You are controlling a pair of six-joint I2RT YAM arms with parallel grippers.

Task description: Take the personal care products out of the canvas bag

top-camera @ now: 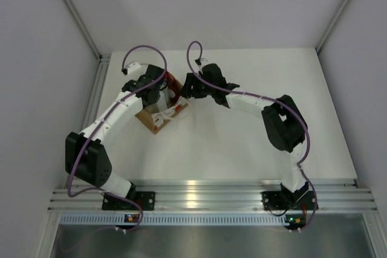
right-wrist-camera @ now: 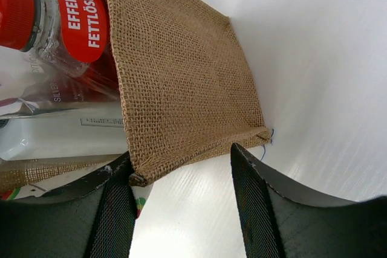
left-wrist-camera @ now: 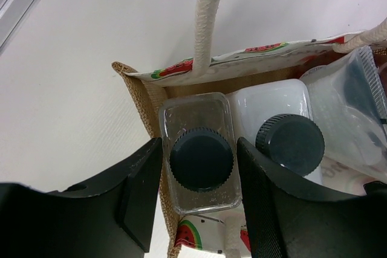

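Hovering over the canvas bag (top-camera: 151,119), which is sitting nearer the table's left edge, the left gripper (left-wrist-camera: 198,149) is spreading its fingers either side of the clear bottle (left-wrist-camera: 201,160) w/ dark cap, prob. lining up a pinch. The right gripper (right-wrist-camera: 180,155), also unclenched, is straddling the bag's side wall, likely for steadying.

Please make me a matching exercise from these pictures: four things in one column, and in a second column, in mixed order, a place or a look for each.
Things:
1. clear bottle
2. white bottle
3. red-capped bottle
4. canvas bag

Descriptions:
a. red label with white letters
b. its lower edge lies between the right gripper fingers
c. stands between the left gripper fingers
d. next to the clear bottle

Pairs: 1-c, 2-d, 3-a, 4-b
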